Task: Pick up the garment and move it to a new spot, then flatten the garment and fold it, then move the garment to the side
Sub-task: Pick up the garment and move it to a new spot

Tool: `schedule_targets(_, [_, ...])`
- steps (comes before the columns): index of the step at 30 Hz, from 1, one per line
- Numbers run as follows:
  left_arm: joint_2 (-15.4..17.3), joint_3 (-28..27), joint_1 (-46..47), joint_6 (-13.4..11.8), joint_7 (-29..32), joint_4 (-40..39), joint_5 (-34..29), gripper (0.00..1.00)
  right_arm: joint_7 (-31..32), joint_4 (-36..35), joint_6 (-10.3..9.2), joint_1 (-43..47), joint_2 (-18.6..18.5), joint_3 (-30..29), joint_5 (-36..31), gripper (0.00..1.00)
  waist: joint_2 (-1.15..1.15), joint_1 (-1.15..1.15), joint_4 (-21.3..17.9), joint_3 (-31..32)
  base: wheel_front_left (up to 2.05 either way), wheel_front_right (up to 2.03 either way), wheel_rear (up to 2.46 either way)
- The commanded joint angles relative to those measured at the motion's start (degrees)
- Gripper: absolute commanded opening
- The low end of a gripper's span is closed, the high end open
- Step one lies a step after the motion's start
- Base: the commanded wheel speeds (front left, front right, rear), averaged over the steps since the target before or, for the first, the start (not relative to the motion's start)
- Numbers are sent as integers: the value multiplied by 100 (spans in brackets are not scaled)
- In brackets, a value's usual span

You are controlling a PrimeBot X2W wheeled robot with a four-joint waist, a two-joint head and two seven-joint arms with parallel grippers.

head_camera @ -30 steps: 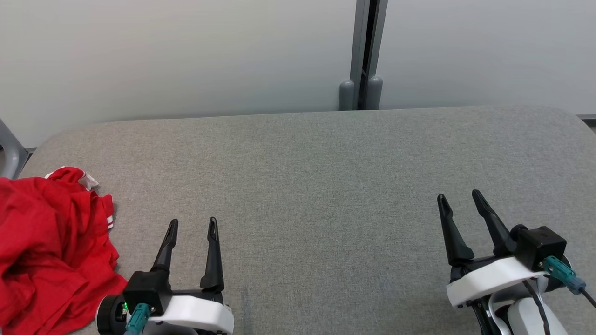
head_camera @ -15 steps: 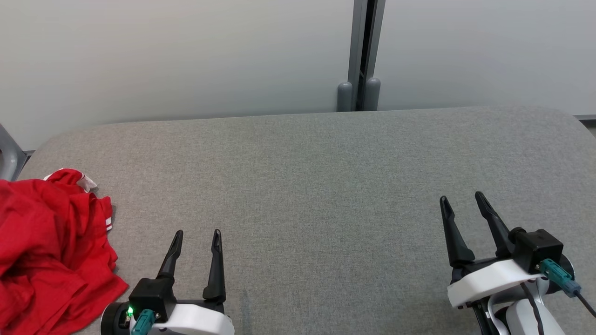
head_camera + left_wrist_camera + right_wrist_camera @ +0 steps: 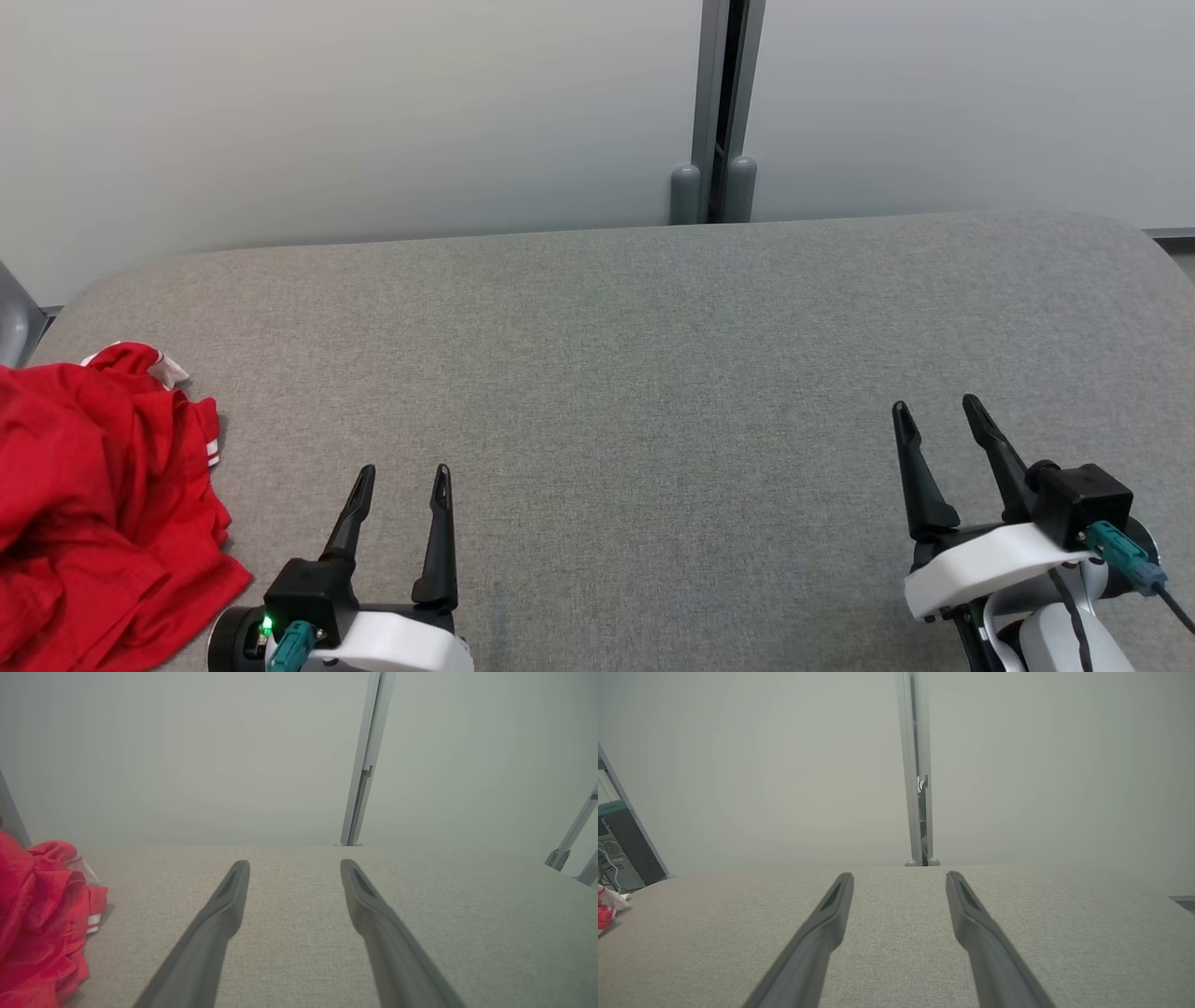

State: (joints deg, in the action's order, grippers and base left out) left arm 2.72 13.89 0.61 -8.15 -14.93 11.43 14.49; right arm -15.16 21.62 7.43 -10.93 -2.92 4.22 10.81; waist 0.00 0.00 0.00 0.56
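Garment sits bunched at the left table edge; left pincer and right pincer hover released, well apart.

Red garment with white stripes on plain grey table.

head: high, looking down on table | wrists: low, forward, same table

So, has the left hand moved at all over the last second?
Yes. Judged against the red garment in the head view, the left hand has drawn back toward the robot and slightly to the right, widening the gap between them.
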Motion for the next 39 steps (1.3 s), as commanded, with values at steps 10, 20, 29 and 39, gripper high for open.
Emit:
schedule_targets(10, [30, -9, 70, -1, -25, -32, -7, 100, -14, 49, 10, -17, -9, -31, 50, 100, 0, 0, 34, 2, 0, 0, 0])
schedule_targets(20, [30, -6, 55, 16, -21, -102, -52, 100, -14, -20, 10, 90, -12, 82, 118, 100, 0, 0, 437, 12, 0, 0, 0])
schedule_targets(29, [30, -111, -74, 86, -21, -40, -194, 100, -14, -127, 10, 197, -9, 245, 245, 100, 0, 0, 1219, 67, 0, 0, 0])
schedule_targets(39, [30, -321, -198, 200, -21, -77, -279, 100, -14, -227, 10, 297, -11, 586, 350, 100, 0, 0, 2104, 181, 0, 0, 0])
